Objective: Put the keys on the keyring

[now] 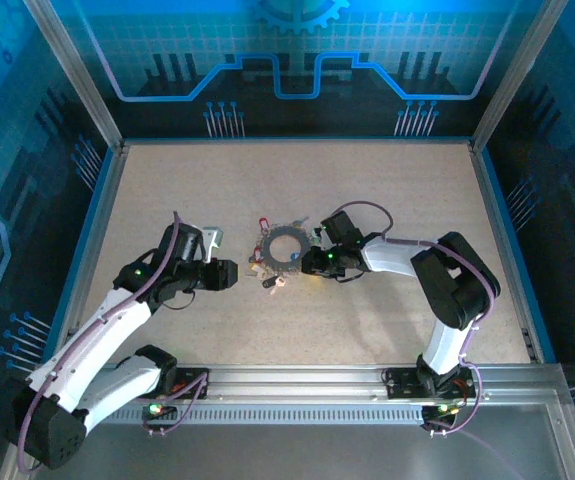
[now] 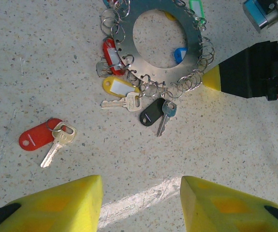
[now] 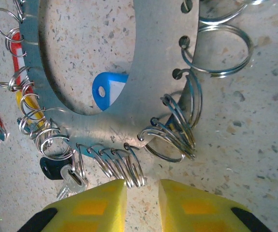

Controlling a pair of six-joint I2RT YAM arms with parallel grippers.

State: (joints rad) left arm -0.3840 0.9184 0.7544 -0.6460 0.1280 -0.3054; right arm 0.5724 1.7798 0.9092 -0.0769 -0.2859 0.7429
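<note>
My right gripper [image 3: 142, 186] stands narrow, nothing seen between its tips, just at the rim of the keyring [image 3: 163, 58]. The ring lies flat near the middle of the worktop [image 1: 417, 190]. My left gripper [image 2: 141, 181] is wide and empty. Several tagged keys [image 2: 151, 113] appear already attached. One red key [image 2: 56, 140] lies loose nearby; I judge it outstanding.

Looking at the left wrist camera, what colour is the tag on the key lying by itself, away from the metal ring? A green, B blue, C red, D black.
C: the red-tagged key lies alone, well clear of the keyring.
</note>
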